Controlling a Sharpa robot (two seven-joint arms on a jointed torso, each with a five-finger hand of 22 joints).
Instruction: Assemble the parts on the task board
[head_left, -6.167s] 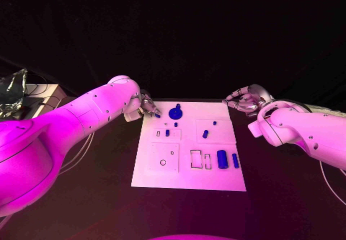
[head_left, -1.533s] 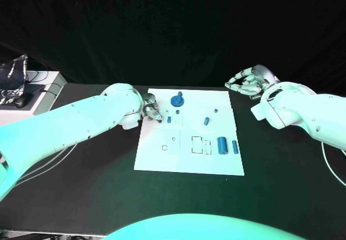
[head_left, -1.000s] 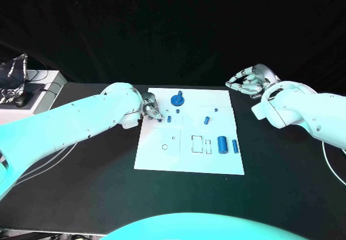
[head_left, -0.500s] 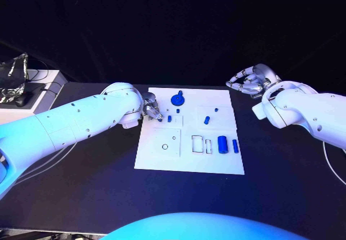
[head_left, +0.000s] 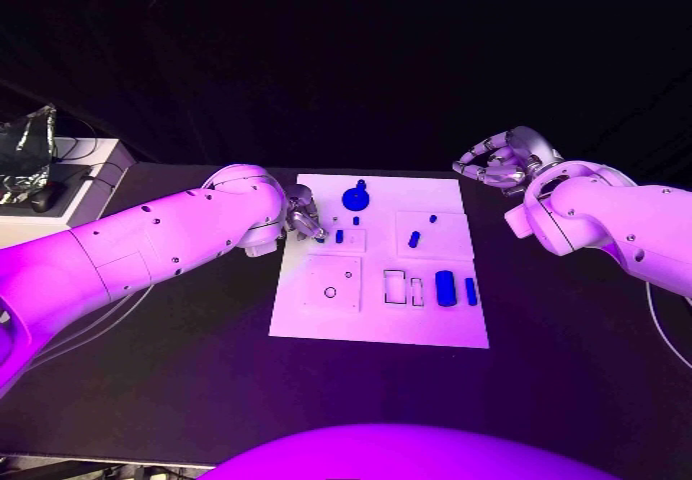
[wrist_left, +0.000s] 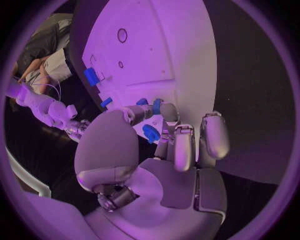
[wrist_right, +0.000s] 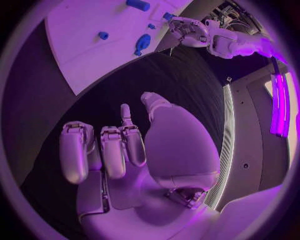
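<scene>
Blue part is being pinched by the left hand over the task board
The right hand is being kept curled, grasping nothing

Left hand crowds the task board's upper-left corner among small parts; bare board near edge and surrounding black table lie open

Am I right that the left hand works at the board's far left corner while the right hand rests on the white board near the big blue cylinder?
Not quite. The left hand is at the task board's far left corner, but the right hand hovers off the board, past its far right corner, over the black table. The head view shows it well clear of the big blue cylinder.
</scene>
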